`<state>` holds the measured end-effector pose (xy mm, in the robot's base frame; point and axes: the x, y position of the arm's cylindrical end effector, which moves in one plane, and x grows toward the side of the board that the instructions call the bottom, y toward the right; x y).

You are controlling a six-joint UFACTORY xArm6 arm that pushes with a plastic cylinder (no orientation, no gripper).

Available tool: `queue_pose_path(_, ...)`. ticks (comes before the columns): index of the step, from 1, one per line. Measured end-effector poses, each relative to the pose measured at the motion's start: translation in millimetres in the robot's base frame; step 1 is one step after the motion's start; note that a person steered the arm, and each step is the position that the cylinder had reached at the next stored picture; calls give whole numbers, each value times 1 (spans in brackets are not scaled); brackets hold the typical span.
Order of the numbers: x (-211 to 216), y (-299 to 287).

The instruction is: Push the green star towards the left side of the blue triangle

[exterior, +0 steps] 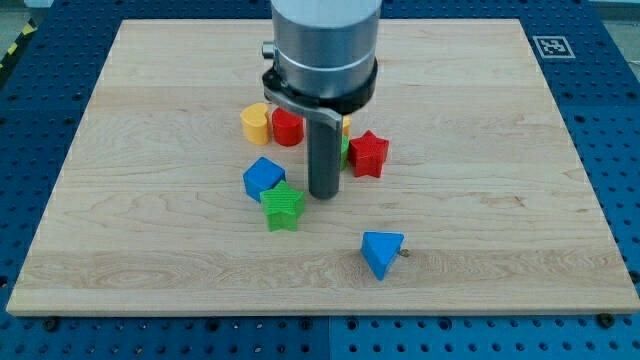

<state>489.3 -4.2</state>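
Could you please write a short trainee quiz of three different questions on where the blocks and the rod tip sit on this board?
1. True or false: my tip sits at the view's right of the green star-shaped block.
2. Which block lies nearest the view's bottom of the wooden board? A) yellow heart-shaped block B) blue triangular block C) red star-shaped block
3. Fill in: the blue cube-like block touches the green star on its upper ____ side in the view.

Key: 1 true; 2 B; 3 left.
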Motion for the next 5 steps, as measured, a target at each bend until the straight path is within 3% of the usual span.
queue_pose_path(2,5,-54)
queue_pose_path(4,3,-68)
queue_pose_path(5,33,-48)
